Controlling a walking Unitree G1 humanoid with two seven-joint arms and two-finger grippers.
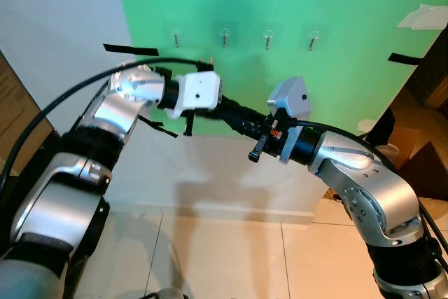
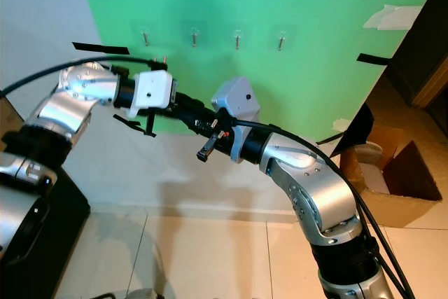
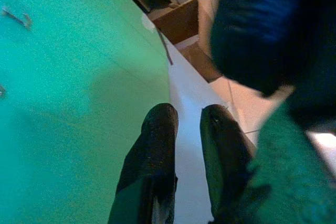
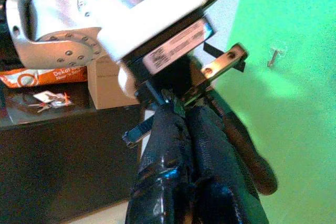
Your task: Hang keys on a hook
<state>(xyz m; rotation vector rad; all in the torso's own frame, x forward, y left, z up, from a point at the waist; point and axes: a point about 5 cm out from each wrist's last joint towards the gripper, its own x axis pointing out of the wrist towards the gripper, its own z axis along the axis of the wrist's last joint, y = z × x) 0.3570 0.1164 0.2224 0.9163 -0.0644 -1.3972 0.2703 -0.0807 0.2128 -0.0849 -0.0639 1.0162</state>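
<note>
Keys (image 4: 47, 99), or a small bunch that looks like keys to us, lie on top of a dark cabinet (image 4: 63, 150) in the right wrist view. They are well apart from both claws, and they are too small for us to be sure.

We see four hooks (image 1: 225, 35) in a row on the green wall (image 1: 294, 5). They sit higher than both claws and further in toward the wall. Each hook hangs straight down. The two arms meet in front of the wall, just under the row. The left arm is a little closer to the two hooks on the left.

Our left gripper (image 3: 189, 116) has its two black fingers a little way apart. We see only wall and floor in the thin gap, so we think it holds nothing.

Our right gripper (image 4: 181, 109) points at the left wrist and has its fingers pressed tight together. Its tips sit right at the left claw. A flat metal strip (image 4: 223, 62) with holes sticks out just past them. We cannot tell if the right claw pinches anything, or if that strip is a key or a part of the arm.

We think a claw must have the keys before we can reach up to a hook
</note>
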